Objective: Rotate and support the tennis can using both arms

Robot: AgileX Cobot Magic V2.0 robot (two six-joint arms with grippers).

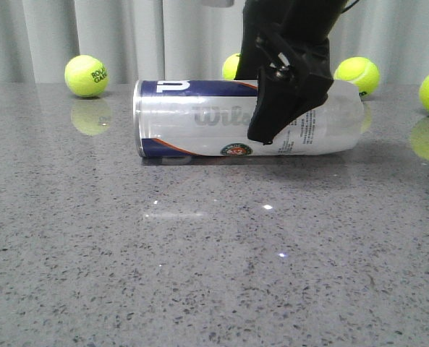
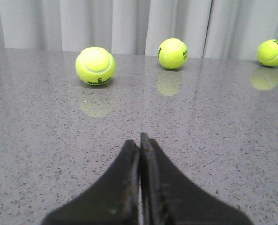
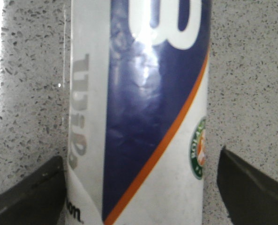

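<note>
1. Bright, even light falls from above on the polished grey speckled stone table [image 1: 200, 275], with small white glints.
2. The yellow-green felt tennis balls [image 2: 95, 65] mirror faintly in its gloss.
3. The clear-whitish plastic tennis can with navy and orange bands [image 3: 139, 122] looks soft and glary up close.
4. One corner there is blown out white.

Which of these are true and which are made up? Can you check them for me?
1. The tennis can is lying on its side on the table. True.
2. The left hand is wide open. False: its fingers are pressed together, holding nothing.
3. The right hand has a finger on each side of the can. True.
4. The can stands upright. False: it lies flat.
5. Yellow tennis balls sit on the table, like the ball at the far left. True.
6. The can's band is red and green. False: it is navy and orange.
</note>
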